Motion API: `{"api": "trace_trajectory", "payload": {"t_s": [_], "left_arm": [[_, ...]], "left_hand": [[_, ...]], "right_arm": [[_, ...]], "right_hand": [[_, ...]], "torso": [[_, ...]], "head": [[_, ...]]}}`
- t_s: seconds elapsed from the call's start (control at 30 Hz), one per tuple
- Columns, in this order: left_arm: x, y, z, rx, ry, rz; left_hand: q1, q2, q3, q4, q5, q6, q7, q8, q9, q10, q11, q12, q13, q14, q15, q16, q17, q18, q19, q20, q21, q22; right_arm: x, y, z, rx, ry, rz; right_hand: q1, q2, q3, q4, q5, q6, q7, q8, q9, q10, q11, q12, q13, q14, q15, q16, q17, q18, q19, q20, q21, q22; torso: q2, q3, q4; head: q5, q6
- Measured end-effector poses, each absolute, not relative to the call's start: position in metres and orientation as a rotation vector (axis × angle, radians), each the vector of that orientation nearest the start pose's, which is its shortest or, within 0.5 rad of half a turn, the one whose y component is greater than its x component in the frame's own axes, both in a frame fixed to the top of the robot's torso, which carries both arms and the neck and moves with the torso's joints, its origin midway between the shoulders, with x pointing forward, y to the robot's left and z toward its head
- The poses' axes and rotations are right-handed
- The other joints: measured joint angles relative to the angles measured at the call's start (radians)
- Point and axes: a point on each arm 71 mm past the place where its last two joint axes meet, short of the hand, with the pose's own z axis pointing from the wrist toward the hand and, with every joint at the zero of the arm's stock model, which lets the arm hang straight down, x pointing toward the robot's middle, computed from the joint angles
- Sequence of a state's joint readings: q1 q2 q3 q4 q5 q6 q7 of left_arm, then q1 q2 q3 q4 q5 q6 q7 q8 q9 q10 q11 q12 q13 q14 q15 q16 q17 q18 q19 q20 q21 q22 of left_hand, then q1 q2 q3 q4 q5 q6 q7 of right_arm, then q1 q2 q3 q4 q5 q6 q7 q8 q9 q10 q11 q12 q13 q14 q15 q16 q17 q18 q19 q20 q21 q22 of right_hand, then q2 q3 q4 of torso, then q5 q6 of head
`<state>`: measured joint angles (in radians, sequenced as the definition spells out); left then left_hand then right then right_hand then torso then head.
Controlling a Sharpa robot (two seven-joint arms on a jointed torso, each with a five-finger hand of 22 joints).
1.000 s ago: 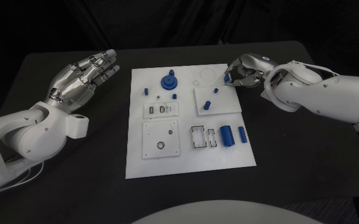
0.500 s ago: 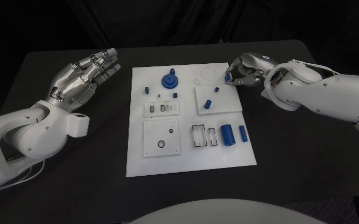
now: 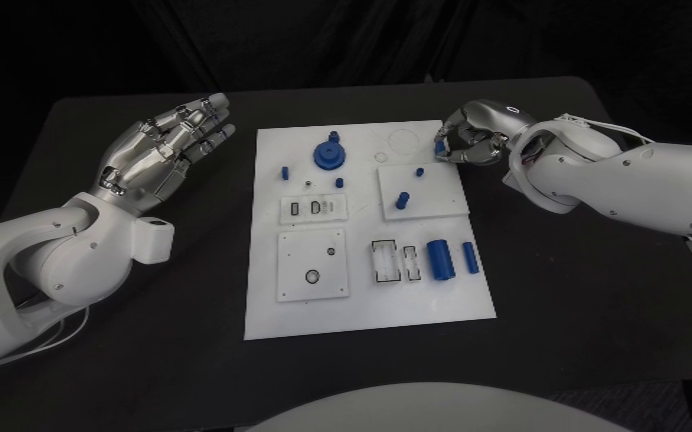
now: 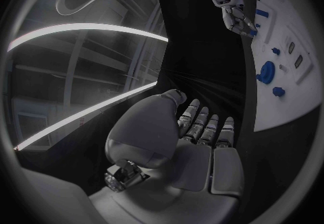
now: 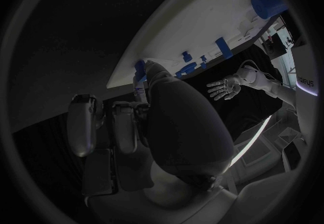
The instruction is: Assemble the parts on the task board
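Observation:
The white task board (image 3: 368,292) lies in the middle of the black table. My right hand (image 3: 464,142) hovers at its far right corner with fingers curled, pinching a small blue part (image 3: 440,150); the right wrist view shows that part (image 5: 140,69) at the fingertips beside the board's corner. My left hand (image 3: 159,152) is off the board's far left side, flat, fingers spread, holding nothing. On the board are a blue gear with a peg (image 3: 332,157), small blue pegs (image 3: 284,173), a peg on a raised square plate (image 3: 402,200), and two blue cylinders (image 3: 440,258).
White socket plates sit on the board: a small one with slots (image 3: 313,210), a larger square one (image 3: 310,267) and a slotted holder (image 3: 387,262). Bare black table (image 3: 577,282) surrounds the board. A dark curtain hangs behind the table.
My right hand has shifted only slightly at the board's far right corner, still with the blue part. The left hand has stayed where it was.

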<state>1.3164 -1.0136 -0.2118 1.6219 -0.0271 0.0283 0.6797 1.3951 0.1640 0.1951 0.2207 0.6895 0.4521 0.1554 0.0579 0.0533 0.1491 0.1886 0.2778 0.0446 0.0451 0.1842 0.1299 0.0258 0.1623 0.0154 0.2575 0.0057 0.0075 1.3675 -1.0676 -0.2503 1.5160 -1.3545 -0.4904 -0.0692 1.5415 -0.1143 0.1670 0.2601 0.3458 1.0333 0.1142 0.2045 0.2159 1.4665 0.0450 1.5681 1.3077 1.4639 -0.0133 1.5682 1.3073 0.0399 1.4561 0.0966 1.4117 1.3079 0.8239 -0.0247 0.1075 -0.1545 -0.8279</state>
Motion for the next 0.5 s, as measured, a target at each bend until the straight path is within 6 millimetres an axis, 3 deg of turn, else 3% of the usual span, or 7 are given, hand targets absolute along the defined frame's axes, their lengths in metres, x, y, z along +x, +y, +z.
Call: {"api": "trace_trajectory", "payload": {"t_s": [0.27, 0.5], "left_arm": [[0.454, 0.251, -0.158, -0.856, 1.355, -1.907], [0.455, 0.249, -0.159, -0.855, 1.358, -1.912]], "left_hand": [[0.0, 0.0, 0.0, 0.0, 0.0, 0.0, 0.0, 0.0, 0.0, 0.001, 0.001, 0.0, 0.0, 0.004, 0.004, 0.001, 0.001, 0.0, -0.004, 0.004, 0.0, 0.0], [0.0, 0.0, 0.0, 0.0, 0.0, 0.0, 0.0, 0.0, 0.0, 0.001, 0.001, 0.0, 0.0, 0.004, 0.004, 0.001, 0.001, 0.0, -0.004, 0.004, 0.0, 0.001]], "right_arm": [[0.47, -0.317, -0.162, -0.008, 1.526, 0.476], [0.458, -0.294, -0.143, -0.031, 1.468, 0.557]], "right_hand": [[0.009, 0.002, 0.0, -0.014, 0.036, 0.007, 0.003, 0.024, 0.009, 0.002, -0.009, 0.0, 0.0, 0.004, -0.004, 0.0, 0.0, 0.0, 0.006, -0.006, 0.02, 0.0], [0.01, 0.003, -0.004, -0.021, 0.029, 0.011, 0.007, 0.025, 0.009, 0.002, -0.017, 0.0, 0.0, 0.004, -0.011, 0.0, 0.0, 0.0, 0.007, -0.007, 0.02, 0.0]], "torso": [[0.0, 0.0, -0.0001], [0.0, 0.0004, -0.0024]], "head": [[0.007, -0.002], [0.02, 0.002]]}}
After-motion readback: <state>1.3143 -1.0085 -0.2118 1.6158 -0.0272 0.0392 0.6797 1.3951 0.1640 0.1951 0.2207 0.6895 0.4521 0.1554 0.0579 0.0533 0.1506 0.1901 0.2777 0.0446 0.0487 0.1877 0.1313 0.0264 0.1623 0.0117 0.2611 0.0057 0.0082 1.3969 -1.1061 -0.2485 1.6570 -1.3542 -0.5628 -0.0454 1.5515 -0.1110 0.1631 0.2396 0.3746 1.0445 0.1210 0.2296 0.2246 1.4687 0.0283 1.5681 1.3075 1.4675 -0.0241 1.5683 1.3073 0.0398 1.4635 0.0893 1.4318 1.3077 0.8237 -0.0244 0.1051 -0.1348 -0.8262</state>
